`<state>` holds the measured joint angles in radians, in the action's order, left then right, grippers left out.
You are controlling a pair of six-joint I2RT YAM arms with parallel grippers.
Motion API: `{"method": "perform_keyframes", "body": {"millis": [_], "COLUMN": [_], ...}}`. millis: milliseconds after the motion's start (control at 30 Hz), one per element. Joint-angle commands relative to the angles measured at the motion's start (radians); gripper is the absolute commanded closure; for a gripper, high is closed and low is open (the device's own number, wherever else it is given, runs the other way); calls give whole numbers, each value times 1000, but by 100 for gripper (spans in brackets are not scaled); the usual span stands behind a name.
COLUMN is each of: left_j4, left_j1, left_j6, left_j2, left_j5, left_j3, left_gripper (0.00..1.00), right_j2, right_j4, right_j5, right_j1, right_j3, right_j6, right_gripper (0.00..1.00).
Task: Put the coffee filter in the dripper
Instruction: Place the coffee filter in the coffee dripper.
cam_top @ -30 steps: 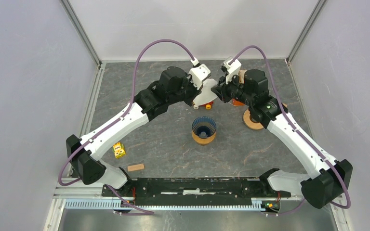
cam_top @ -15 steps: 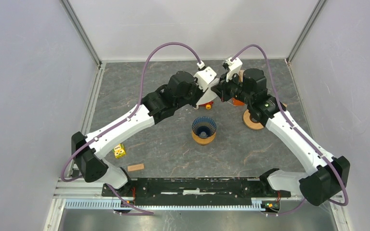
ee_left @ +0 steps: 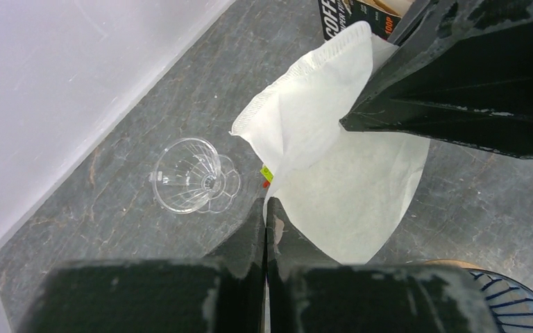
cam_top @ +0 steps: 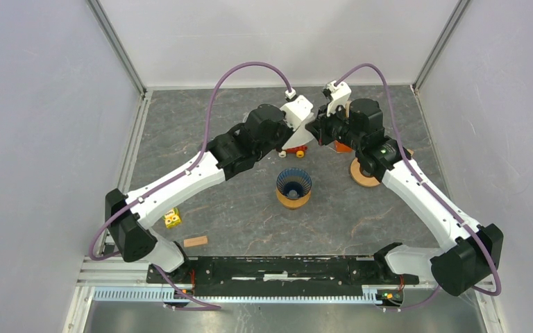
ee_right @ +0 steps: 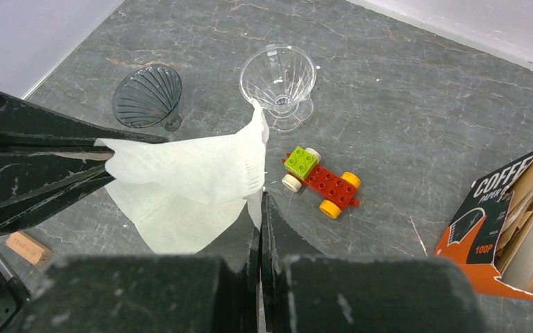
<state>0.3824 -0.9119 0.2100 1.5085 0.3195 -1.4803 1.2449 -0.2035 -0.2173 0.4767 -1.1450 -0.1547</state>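
A white paper coffee filter (ee_left: pixel 333 159) hangs in the air between my two grippers; it also shows in the right wrist view (ee_right: pixel 187 184). My left gripper (ee_left: pixel 265 207) is shut on one edge of it. My right gripper (ee_right: pixel 260 198) is shut on the opposite edge. In the top view the two grippers meet, the left gripper (cam_top: pixel 302 134) touching close to the right gripper (cam_top: pixel 313 130), above the back of the table. A blue ribbed dripper (cam_top: pixel 293 184) stands on a wooden base in front of them. A clear footed glass and a dark footed glass stand on the table beyond.
An orange coffee-filter box (ee_right: pixel 510 236) lies open at the right. A red toy brick car (ee_right: pixel 319 182) sits under the grippers. A second wooden base (cam_top: pixel 364 173), a yellow block (cam_top: pixel 172 217) and a small wooden block (cam_top: pixel 196 241) lie on the table.
My left gripper has turned a little but hardly shifted, staying close to the right gripper. The right arm has barely moved.
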Motion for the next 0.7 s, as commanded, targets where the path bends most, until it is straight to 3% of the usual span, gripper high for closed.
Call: {"method": "perform_keyframes", "body": {"millis": [0,533,600,667], "left_j4": [-60,-76,-76,-74], "left_j1": [-11,-16,-16,-16], "left_j6": [56,26,14,1], "left_j2": [7,18,18,19], "left_j5": [56,121,107,87], "left_j3": [-43,-48,-49,-52], "left_gripper": [98,97,92,80], "right_j2": [8,2,2,0], "right_j4": [26,51,58,63], "right_j5": [28,24,16,4], "right_j1": [-1,-2,-1,-2], "right_j3": [-25,17,18,20], "right_j6": [-27,-41,-43,-45], "right_gripper": [100,100,100,100]}}
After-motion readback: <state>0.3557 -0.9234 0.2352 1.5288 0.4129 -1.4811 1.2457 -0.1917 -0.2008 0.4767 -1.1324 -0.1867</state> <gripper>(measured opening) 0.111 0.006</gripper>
